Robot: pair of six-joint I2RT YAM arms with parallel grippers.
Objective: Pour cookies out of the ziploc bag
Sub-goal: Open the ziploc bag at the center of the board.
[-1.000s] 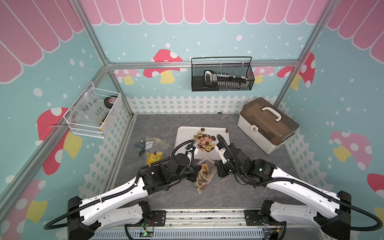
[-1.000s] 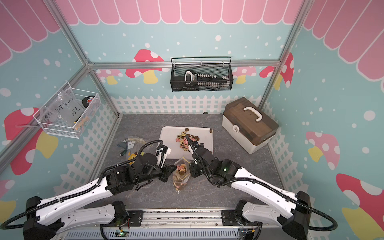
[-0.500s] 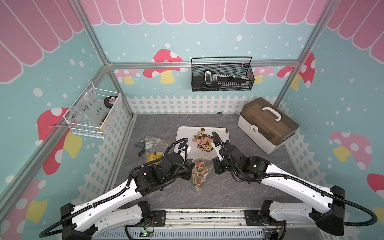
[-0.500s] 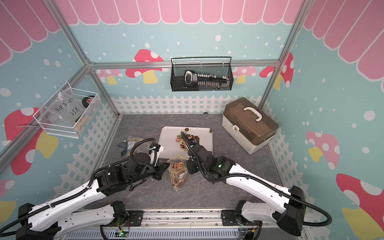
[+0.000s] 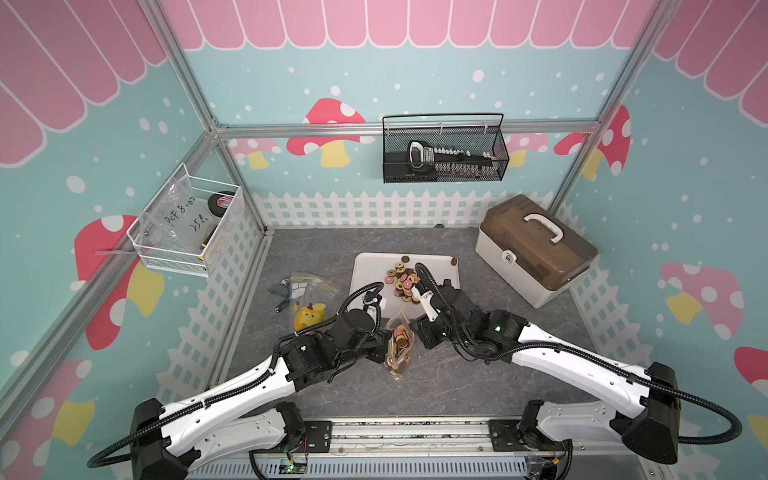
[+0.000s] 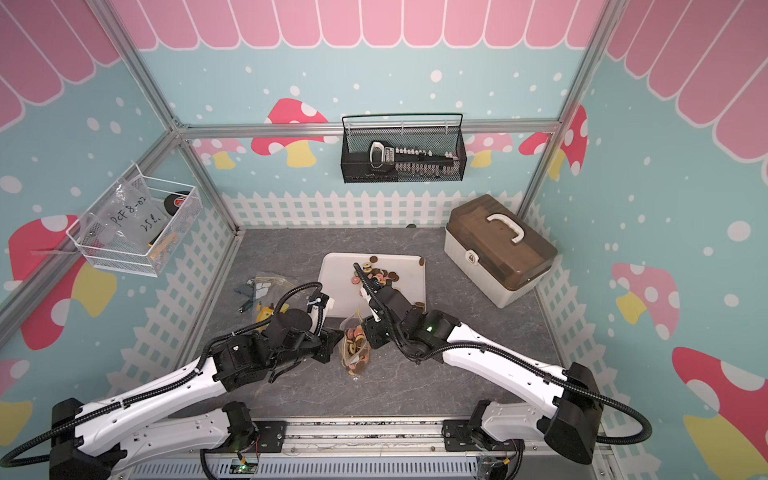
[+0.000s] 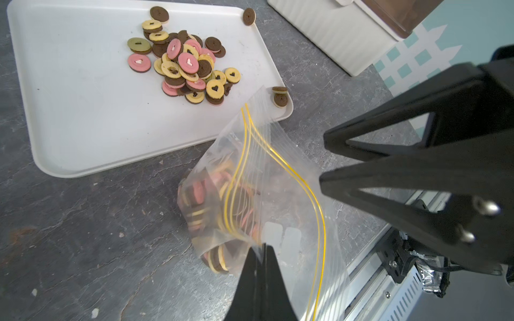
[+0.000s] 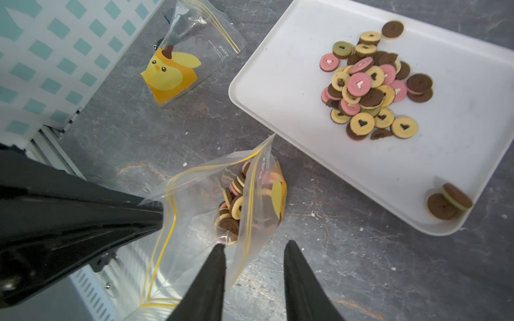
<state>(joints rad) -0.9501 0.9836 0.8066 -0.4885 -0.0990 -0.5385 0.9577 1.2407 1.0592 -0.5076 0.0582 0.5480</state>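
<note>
A partial pour is judged: in a top view, some cookies (image 5: 402, 279) are piled on the tray (image 5: 368, 270) at frame centre, and many lie in the ziploc bag (image 5: 400, 347) just below. Its rim is pinched by the left gripper (image 7: 260, 250); the right gripper (image 8: 254, 246) is parted, seemingly empty. A second grip and a tilt trayward are called for.

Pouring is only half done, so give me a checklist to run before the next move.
1. Left end effector clamped on ziploc bag: ok.
2. Right end effector gripping the bag: not ok, jaws open.
3. Bag mouth open: ok.
4. Bag emptied: not ok, many cookies inside.
5. Bag over the tray: not ok, it hangs above the table beside it.
6. Bare room on the tray: ok, next to the poured pile.
</note>
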